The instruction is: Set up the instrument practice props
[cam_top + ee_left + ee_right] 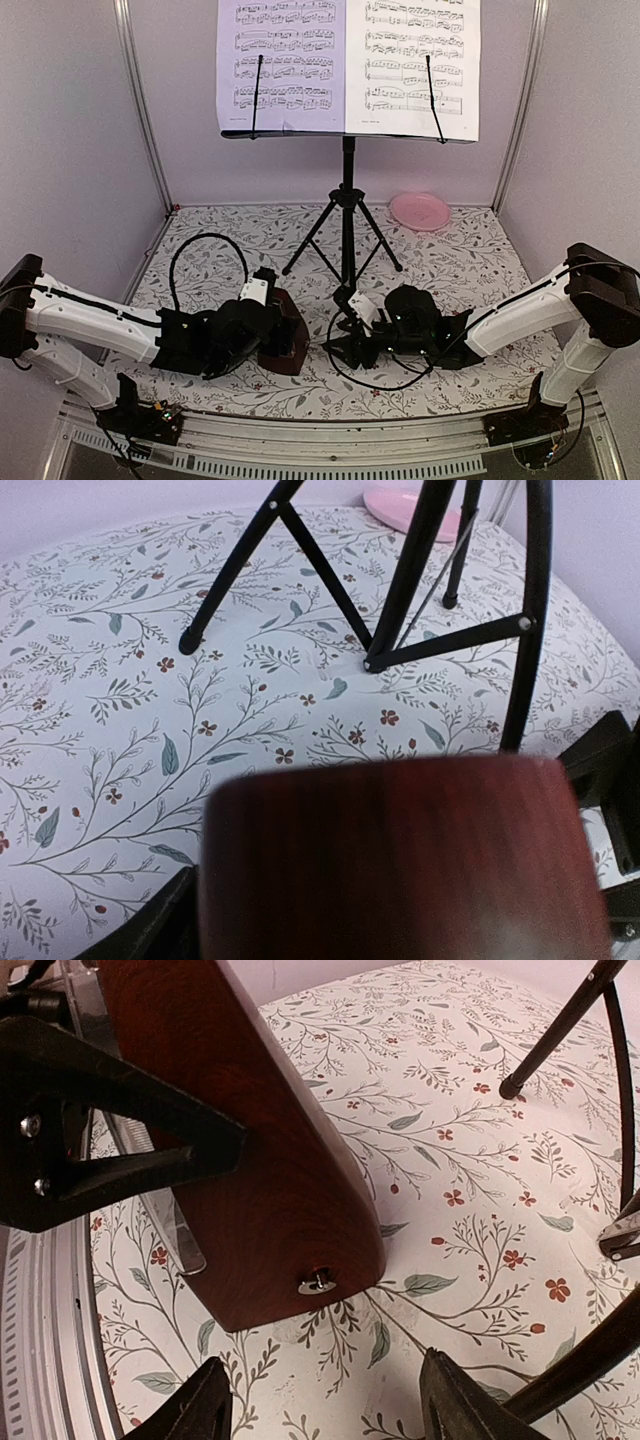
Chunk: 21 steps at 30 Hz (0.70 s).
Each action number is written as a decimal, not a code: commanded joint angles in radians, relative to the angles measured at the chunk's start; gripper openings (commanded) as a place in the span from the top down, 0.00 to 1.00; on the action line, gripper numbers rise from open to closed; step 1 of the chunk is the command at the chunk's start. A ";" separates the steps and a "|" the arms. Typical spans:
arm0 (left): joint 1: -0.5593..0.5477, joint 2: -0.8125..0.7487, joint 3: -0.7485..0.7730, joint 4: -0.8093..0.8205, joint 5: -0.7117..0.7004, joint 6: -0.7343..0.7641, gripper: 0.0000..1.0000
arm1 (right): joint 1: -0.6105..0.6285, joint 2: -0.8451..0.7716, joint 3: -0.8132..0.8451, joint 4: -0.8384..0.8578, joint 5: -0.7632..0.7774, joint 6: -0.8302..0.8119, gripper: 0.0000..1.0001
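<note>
- You are looking at a bench (pixel 450 270) under a white cloth printed with leaves and small red flowers, closed in by pale lilac walls (pixel 70 120).
- The stand (pixel 348 200) is upright at the middle back of the bench, its tripod legs spread on the cloth.
- A left page (pixel 280 60) and a right page (pixel 415 60) sit side by side on the stand's desk, each held by a thin black arm.
- A pink plate (pixel 420 210) lies just behind and right of the stand's legs, near the back wall.
- The metronome (pixel 288 335) is in front of the stand and to its left, close to your left arm's wrist. It looks tilted in the right wrist view, and you cannot tell whether its base touches the cloth.
- Your left fingers (pixel 120 1140) pinch the metronome, one on each side of its red-brown body.
- Your right fingers (pixel 195 1410) are spread with nothing between them, low over the cloth in front of the stand and pointing at the metronome.
</note>
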 commanded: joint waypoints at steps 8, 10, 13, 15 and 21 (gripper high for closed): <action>0.046 -0.008 0.381 -0.492 0.175 0.182 0.59 | 0.031 -0.017 -0.073 0.208 0.088 -0.157 0.32; 0.060 0.019 0.462 -0.596 0.208 0.155 0.63 | 0.050 0.007 -0.071 0.240 0.132 -0.204 0.33; 0.043 0.043 0.527 -0.670 0.148 0.160 0.70 | 0.080 0.038 -0.069 0.312 0.211 -0.264 0.33; 0.001 0.026 0.518 -0.651 0.055 0.183 0.71 | 0.093 0.051 -0.075 0.358 0.236 -0.286 0.33; -0.070 -0.063 0.461 -0.537 -0.207 0.320 0.76 | 0.110 0.045 -0.110 0.469 0.270 -0.325 0.33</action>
